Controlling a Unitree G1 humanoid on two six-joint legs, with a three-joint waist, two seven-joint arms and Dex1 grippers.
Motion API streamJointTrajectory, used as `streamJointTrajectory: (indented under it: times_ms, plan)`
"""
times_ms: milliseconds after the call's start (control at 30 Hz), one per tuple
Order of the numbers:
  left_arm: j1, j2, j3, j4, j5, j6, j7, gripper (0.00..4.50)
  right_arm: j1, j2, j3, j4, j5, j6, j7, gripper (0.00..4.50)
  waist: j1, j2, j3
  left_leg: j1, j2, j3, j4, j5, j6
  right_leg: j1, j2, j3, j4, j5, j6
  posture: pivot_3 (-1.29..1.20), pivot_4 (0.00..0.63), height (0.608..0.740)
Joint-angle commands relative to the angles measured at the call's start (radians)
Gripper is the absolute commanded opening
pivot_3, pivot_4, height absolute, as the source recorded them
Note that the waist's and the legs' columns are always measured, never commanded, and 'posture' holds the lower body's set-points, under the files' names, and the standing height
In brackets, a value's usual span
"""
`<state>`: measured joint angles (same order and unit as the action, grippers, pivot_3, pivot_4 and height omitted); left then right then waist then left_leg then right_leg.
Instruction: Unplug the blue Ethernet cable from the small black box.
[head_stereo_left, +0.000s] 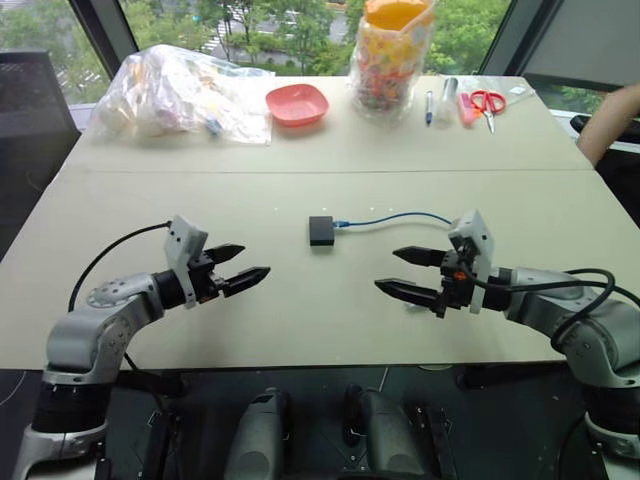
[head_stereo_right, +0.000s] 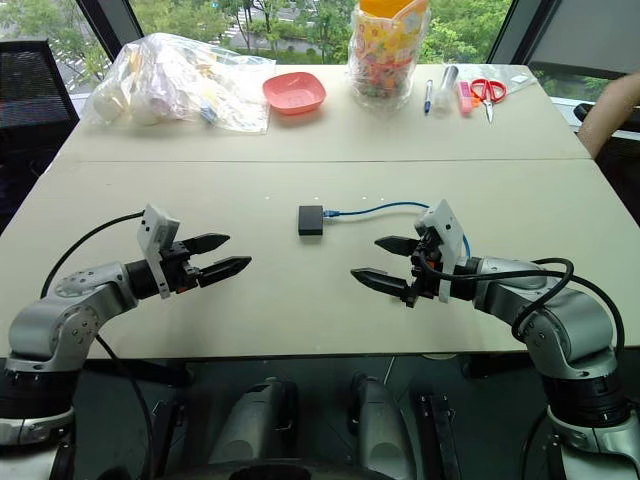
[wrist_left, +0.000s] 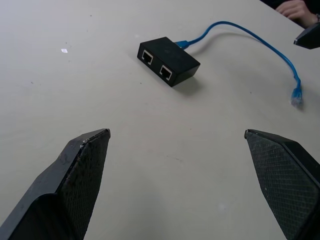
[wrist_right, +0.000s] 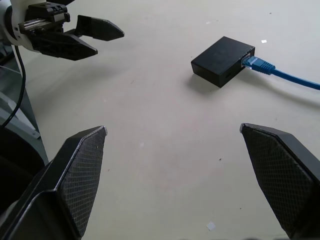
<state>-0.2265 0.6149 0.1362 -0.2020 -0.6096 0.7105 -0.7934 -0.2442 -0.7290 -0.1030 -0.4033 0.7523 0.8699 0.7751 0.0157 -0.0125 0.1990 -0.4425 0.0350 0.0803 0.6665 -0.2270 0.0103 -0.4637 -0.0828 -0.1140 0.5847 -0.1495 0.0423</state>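
The small black box (head_stereo_left: 321, 230) lies flat at the middle of the beige table (head_stereo_left: 300, 320). Two empty ports show on its left side (wrist_left: 168, 61). The blue Ethernet cable (head_stereo_left: 395, 218) is plugged into the box's right side (wrist_right: 255, 62). From there it arcs right and passes behind my right gripper, its free plug (wrist_left: 297, 97) lying on the table. My left gripper (head_stereo_left: 255, 260) hovers open to the box's near left, holding nothing. My right gripper (head_stereo_left: 386, 268) hovers open to the near right, also holding nothing. Both point inward toward each other.
Along the far edge sit a clear plastic bag (head_stereo_left: 180, 95), a red bowl (head_stereo_left: 297, 104), a tall bag of colourful items (head_stereo_left: 392, 55), pens (head_stereo_left: 430, 105) and red scissors (head_stereo_left: 487, 102). A person's arm (head_stereo_left: 610, 120) rests at the far right corner.
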Motion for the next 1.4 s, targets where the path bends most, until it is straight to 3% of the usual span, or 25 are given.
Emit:
streamJointTrajectory:
  times_ms: [33,333,633,800,933,1067,1200,1300,1400]
  plan:
    - [-0.036,0.006,-0.010,0.010,0.027,-0.045,-0.013,4.48,-0.005,-0.001,0.003,-0.009,-0.013,-0.025,0.007,4.50,-0.001,0.000,0.000,0.000,0.000,0.000,0.000,0.000,0.000,0.000,0.000,0.000,0.000,0.000,0.000,0.00,0.150,0.740]
    - [-0.084,0.025,-0.027,0.088,0.064,-0.082,-0.055,4.48,-0.061,0.001,0.019,0.042,-0.088,-0.068,-0.006,4.50,-0.002,0.000,0.000,0.000,0.000,0.000,0.000,0.000,0.000,0.000,0.000,0.000,0.001,0.000,0.000,0.00,0.150,0.740]
    - [-0.210,0.040,-0.072,0.220,0.139,-0.175,-0.139,4.48,-0.191,0.018,0.158,0.186,-0.261,-0.210,0.050,4.50,-0.003,0.000,0.000,0.000,0.000,0.001,0.001,0.000,0.000,0.000,0.000,0.000,0.001,0.000,0.000,0.00,0.150,0.740]
    - [-0.299,0.143,-0.153,0.262,0.154,-0.173,-0.353,4.48,-0.438,0.117,0.306,0.543,-0.435,-0.421,0.146,4.50,-0.013,0.000,0.000,0.001,-0.001,0.002,0.001,0.000,0.000,-0.001,0.002,0.000,0.002,0.000,-0.001,0.00,0.150,0.740]
    - [-0.316,0.205,-0.169,0.247,0.149,-0.157,-0.431,4.48,-0.625,0.229,0.359,0.901,-0.539,-0.598,0.212,4.50,-0.015,0.000,0.000,0.000,-0.002,0.003,0.000,0.001,0.001,-0.004,0.001,0.001,0.008,0.000,0.001,0.00,0.150,0.740]
    - [-0.298,0.200,-0.135,0.209,0.139,-0.140,-0.396,4.48,-0.786,0.330,0.392,1.282,-0.654,-0.778,0.225,4.50,-0.013,0.000,0.000,0.000,-0.002,0.005,0.000,0.001,0.001,-0.004,0.001,0.001,0.011,0.001,0.004,0.00,0.150,0.740]
    - [-0.176,0.164,-0.077,0.065,0.106,-0.090,-0.284,4.48,-0.899,0.424,0.463,1.622,-0.823,-0.920,0.162,4.50,-0.031,0.000,0.000,0.001,-0.002,0.003,0.001,0.001,0.000,-0.003,0.000,0.002,0.011,0.001,0.004,0.00,0.150,0.740]
    - [-0.115,0.148,-0.042,-0.002,0.094,-0.064,-0.219,4.50,-0.929,0.459,0.451,1.696,-0.862,-0.970,0.168,3.60,-0.034,-0.001,0.000,0.003,-0.002,0.003,0.000,0.001,0.000,-0.002,0.001,0.003,0.012,0.001,0.004,0.00,0.150,0.740]
    - [-0.079,0.149,-0.021,-0.039,0.080,-0.046,-0.187,4.50,-0.946,0.477,0.439,1.722,-0.887,-0.990,0.190,2.14,-0.034,-0.001,0.000,0.010,-0.001,0.002,0.000,0.002,-0.002,0.003,0.001,0.003,0.013,0.001,0.002,0.00,0.150,0.740]
